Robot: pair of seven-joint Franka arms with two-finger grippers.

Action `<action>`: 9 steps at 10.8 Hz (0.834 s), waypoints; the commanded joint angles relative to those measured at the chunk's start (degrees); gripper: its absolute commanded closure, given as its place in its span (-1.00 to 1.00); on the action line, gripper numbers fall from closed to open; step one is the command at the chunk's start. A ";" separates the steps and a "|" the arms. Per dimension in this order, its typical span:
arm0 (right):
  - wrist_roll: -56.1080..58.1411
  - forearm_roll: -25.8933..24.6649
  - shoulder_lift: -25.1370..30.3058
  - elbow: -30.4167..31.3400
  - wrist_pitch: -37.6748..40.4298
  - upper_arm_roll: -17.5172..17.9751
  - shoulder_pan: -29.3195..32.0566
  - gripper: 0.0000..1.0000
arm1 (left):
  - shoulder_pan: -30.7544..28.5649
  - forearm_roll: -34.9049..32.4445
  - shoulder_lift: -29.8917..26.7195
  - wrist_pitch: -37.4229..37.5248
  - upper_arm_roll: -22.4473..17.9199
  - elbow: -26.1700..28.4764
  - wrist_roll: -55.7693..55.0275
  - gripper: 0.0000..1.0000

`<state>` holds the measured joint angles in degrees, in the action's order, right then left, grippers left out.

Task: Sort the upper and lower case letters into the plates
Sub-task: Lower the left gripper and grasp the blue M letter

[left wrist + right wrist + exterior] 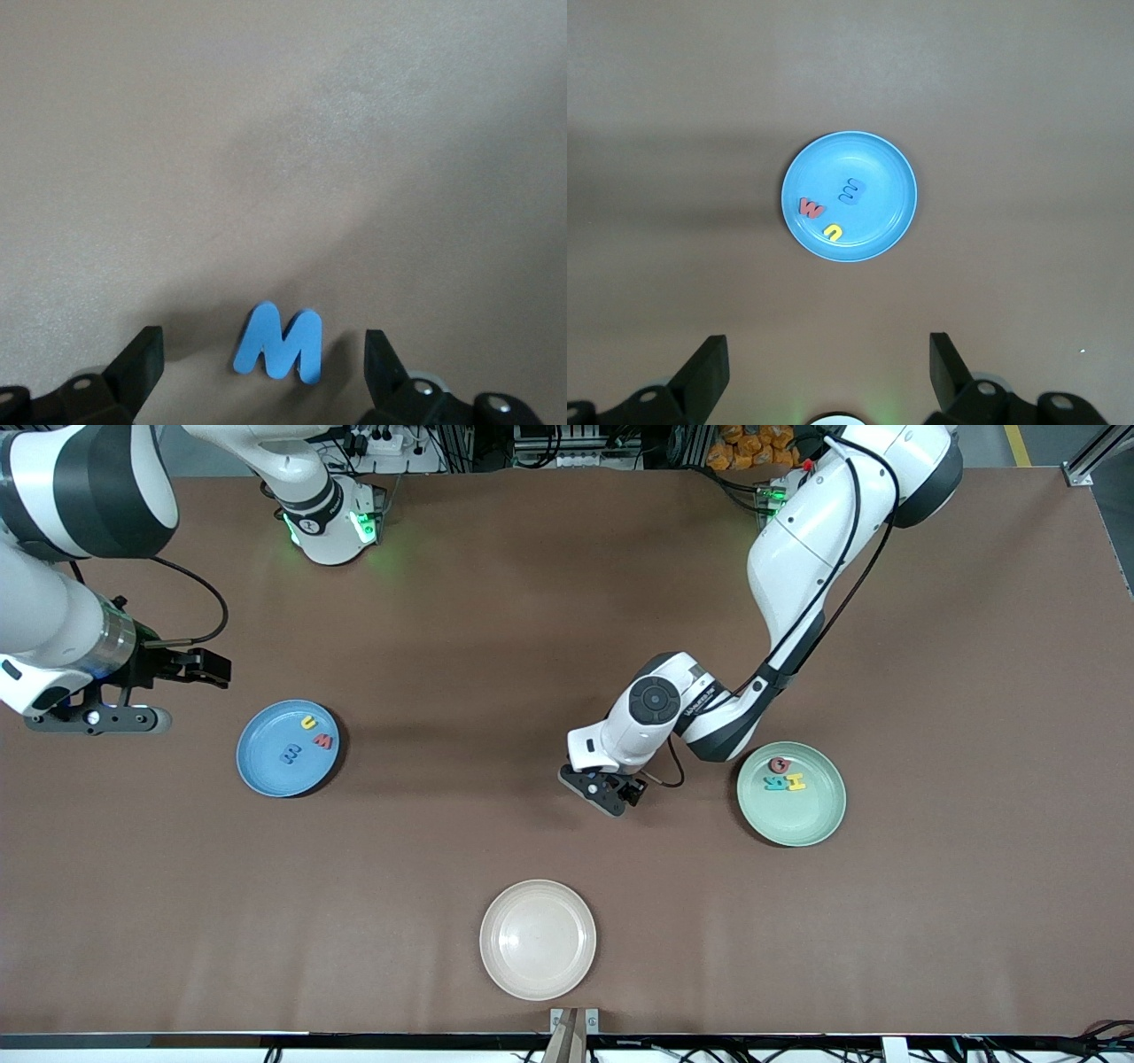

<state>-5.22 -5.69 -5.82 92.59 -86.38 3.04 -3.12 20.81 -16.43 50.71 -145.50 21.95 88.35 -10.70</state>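
Observation:
A blue letter M [279,343] lies flat on the brown table between the open fingers of my left gripper [263,345]. That gripper [617,791] hangs low over the middle of the table and hides the M in the front view. The sky blue plate [266,775] holds a yellow letter [307,723], a red letter [322,740] and a blue letter [290,755]. The mint green plate [802,828] holds a red letter [779,764], a teal letter [775,782] and a yellow letter [796,781]. My right gripper [211,670] waits open and empty, high up beside the blue plate [881,168].
A cream-white plate [538,939] stands with nothing in it near the table's front edge. The left arm's forearm [726,717] reaches down just beside the green plate. The robot bases [332,522] stand along the table's back edge.

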 commanded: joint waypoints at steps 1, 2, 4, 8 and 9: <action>0.39 -0.02 -0.59 -1.27 0.42 0.04 0.57 -1.00 | 1.42 0.96 0.70 1.00 -0.94 -0.55 0.50 -1.00; 0.47 0.24 -0.59 -1.27 0.34 -0.75 0.57 -1.00 | 1.51 0.87 1.41 0.92 -1.55 -0.55 0.85 -1.00; 0.47 0.15 -0.59 -1.27 0.34 -0.76 0.66 -1.00 | 3.18 0.87 1.33 0.92 -3.48 -0.72 1.03 -1.00; 0.39 0.24 -0.68 -1.18 0.34 -0.76 0.75 -1.00 | 3.18 0.87 1.33 1.00 -3.67 -1.87 1.39 -1.00; 0.39 0.15 -0.68 -1.18 0.34 -0.84 0.75 -1.00 | 3.18 0.96 1.24 1.00 -3.67 -1.87 1.47 -0.91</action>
<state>-5.21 -5.69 -5.96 92.56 -86.50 2.13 -2.78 23.18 -16.43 51.29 -145.14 19.24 87.96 -10.48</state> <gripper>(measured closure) 0.000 0.004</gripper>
